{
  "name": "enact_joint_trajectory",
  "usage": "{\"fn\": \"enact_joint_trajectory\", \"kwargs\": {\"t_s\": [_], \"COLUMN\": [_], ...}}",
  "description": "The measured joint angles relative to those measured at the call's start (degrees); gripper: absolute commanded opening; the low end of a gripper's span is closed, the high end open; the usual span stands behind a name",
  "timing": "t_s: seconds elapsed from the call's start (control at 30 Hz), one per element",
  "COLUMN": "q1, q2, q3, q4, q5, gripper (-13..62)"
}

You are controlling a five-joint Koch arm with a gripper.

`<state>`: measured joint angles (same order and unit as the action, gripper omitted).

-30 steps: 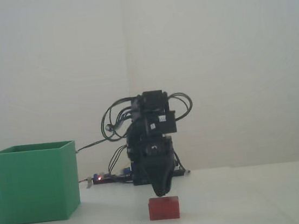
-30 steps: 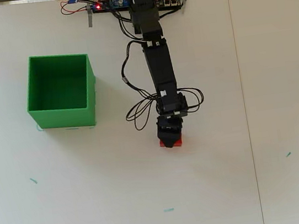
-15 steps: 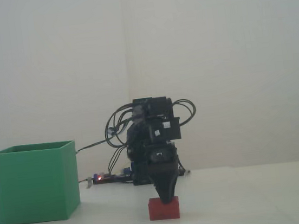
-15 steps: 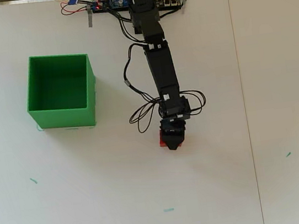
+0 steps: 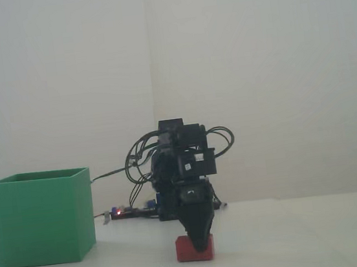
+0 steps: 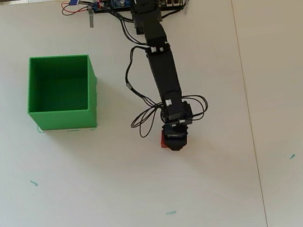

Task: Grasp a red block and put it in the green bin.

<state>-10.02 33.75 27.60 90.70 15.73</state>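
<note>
Red block sits on the table, well right of the green bin in the fixed view, with the gripper lowered over it. Its jaws overlap from both cameras, so I cannot tell whether they are apart or closed. The risk, as I judge it: an off-centre grip could nudge the block aside or tip it on lifting.

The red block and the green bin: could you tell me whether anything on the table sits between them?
Nothing visible does. In the overhead view, bare table separates the red block from the green bin; only the arm's cable loop hangs near that path.
</note>
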Motion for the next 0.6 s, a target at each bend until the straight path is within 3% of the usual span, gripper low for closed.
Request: {"fn": "enact_joint_trajectory", "kwargs": {"t_s": [0.23,0.4,0.47,0.6], "q1": [2.02,4.04,5.89,9.14], "q2": [4.04,20.39,32.34,39.55], "q3": [1.14,1.32,1.14,1.23], "q4": [1.32,2.72,5.45,7.03], "q5": [0.18,-0.35,-0.70,-1.76], "gripper": [3.7,3.7,3.6,3.7]}}
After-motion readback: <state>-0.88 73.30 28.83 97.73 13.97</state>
